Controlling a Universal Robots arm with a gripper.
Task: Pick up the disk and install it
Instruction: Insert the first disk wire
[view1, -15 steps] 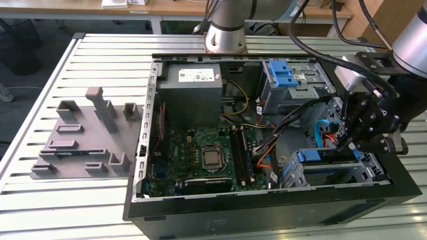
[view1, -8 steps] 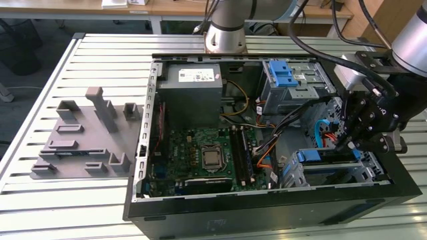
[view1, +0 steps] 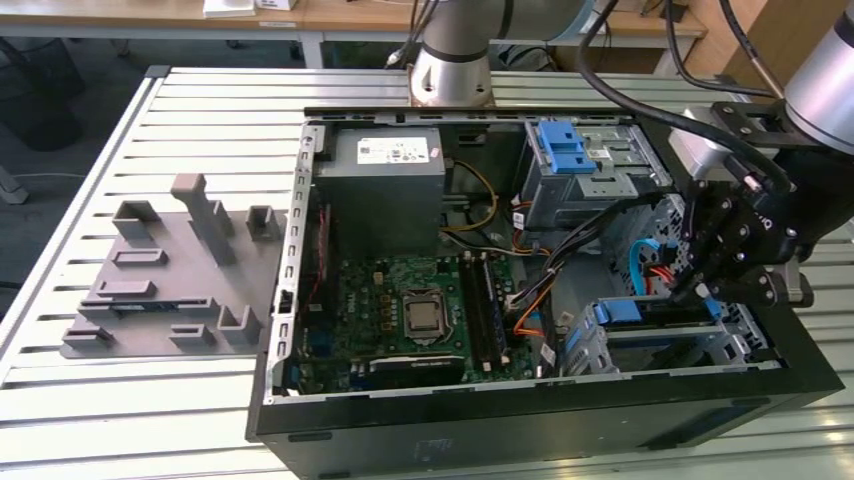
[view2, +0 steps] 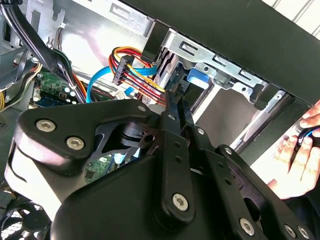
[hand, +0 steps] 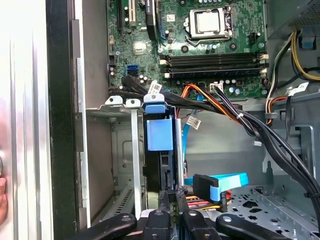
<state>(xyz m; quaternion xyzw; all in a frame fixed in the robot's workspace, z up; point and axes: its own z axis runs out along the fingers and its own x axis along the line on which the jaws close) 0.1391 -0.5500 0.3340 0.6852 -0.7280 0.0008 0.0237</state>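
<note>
Reaching into the case (view1: 534, 425) from above: arm's down at the lower drive cage (view1: 731, 345), on the exterior view's right. Case lies on its side on the table (view1: 134, 400) w/ side panel off, so the cage opening faces up and the arm gets a straight vertical path in.

Disk (view1: 654, 312) is in that cage, standing on edge in the slot w/ the blue bracket tab showing on top. In the first wrist view the disk (hand: 159, 132) sits between the cage rails, looks mostly or fully in, though I can't confirm it's latched. Edge-on makes sense since the rails guide the bracket.

Gripper (view1: 683, 292): jaws look together, tips converged to a narrow point in both wrist views (view2: 175, 95) (hand: 173, 192). Tips sit right at the disk's cable end. Reads as pressing on it, not clamping around it. Contact itself is hidden, can't tell if anything's pinched.

Blue SATA cable (hand: 227, 181) and the red/orange pwr wires run just beside the tips, so snag risk IMO.

Person's hands are beyond the case's outer edge, not steadying it.
</note>
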